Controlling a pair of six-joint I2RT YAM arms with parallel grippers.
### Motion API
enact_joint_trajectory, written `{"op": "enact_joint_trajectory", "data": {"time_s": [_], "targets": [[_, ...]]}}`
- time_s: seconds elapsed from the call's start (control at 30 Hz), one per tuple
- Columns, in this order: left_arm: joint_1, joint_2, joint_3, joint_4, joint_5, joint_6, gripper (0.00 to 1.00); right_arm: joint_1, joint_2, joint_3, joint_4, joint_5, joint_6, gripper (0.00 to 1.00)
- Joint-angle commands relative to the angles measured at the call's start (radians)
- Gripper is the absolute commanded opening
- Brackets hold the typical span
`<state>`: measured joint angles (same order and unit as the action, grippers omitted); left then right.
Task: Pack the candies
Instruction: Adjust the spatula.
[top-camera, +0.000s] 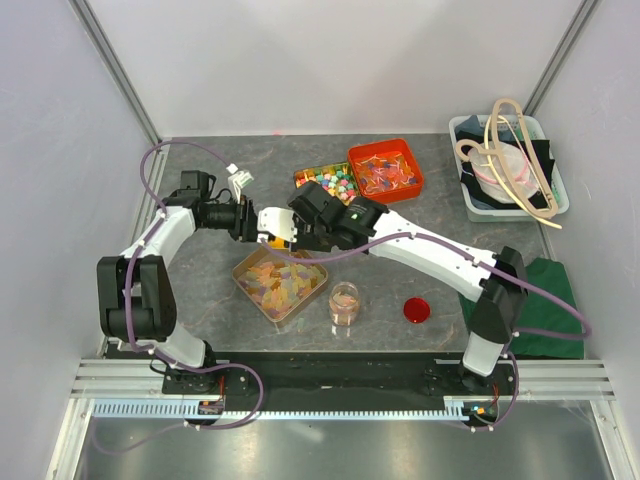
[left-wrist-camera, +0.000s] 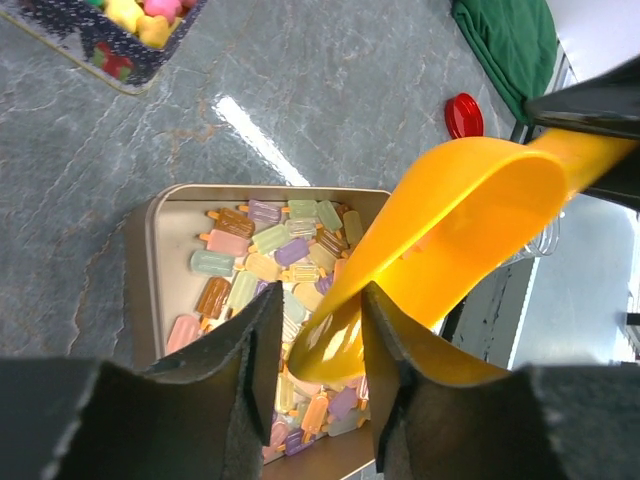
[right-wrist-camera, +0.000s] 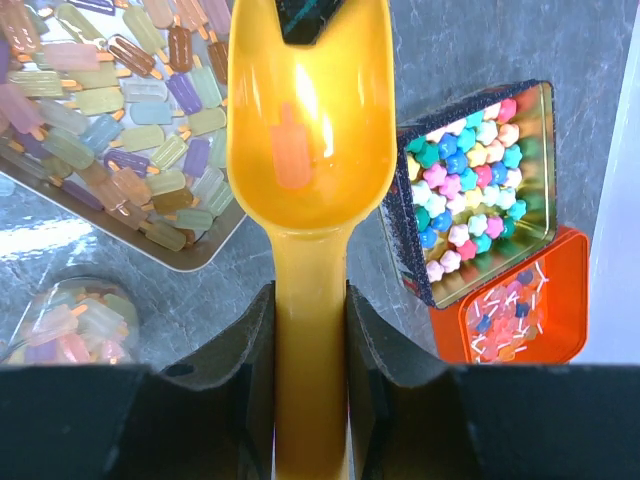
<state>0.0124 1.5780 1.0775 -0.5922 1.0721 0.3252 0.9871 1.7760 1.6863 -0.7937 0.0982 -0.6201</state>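
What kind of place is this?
Probably a robot test booth: white walls box in a grey table, a left arm and right arm are bolted at its edge, a scoop hangs over candies.

Red lid (top-camera: 417, 310) near green cloth (top-camera: 550, 275). Orange box (right-wrist-camera: 565, 335) just beside tin (right-wrist-camera: 408, 255) of bright candies. Grey bin (top-camera: 505, 213) far right corner.

Bright, even overhead light fills the enclosure, casting only soft shadows on the bench (top-camera: 270, 160). In the left wrist view a white streak of glare crosses it. Hot spots shine on the yellow scoop (right-wrist-camera: 305, 130); the candies (right-wrist-camera: 150, 135) stay crisp, and the nearest foreground is dark and blurred
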Motion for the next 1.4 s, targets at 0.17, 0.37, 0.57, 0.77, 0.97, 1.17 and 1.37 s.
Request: {"op": "enact_joint_trajectory", "data": {"time_s": [0.17,0.37,0.57,0.77,0.97,1.17,1.37], "targets": [[0.0,0.001,-0.001,0.022,-0.026,0.014,0.26,-0.001,-0.039,-0.063,0.093,-0.029,0.007,0.0],[0.0,0.007,0.001,0.015,-0.008,0.015,0.17,-0.001,-0.044,-0.12,0.172,-0.017,0.01,0.0],[0.0,0.019,0.005,-0.014,0.035,0.041,0.02,-0.001,-0.047,-0.145,0.246,0.023,0.025,0.0],[-0.002,0.057,0.028,-0.09,0.144,0.103,0.02,-0.001,-0.038,-0.122,0.251,0.02,0.039,0.01],[0.0,0.077,0.055,-0.164,0.215,0.164,0.02,-0.005,-0.049,-0.108,0.211,-0.044,0.033,0.31],[-0.002,0.083,0.073,-0.218,0.239,0.209,0.02,-0.005,-0.055,-0.125,0.211,-0.06,0.033,0.49],[0.0,0.099,0.085,-0.241,0.244,0.227,0.02,-0.007,-0.044,-0.125,0.211,-0.051,0.031,0.5]]}}
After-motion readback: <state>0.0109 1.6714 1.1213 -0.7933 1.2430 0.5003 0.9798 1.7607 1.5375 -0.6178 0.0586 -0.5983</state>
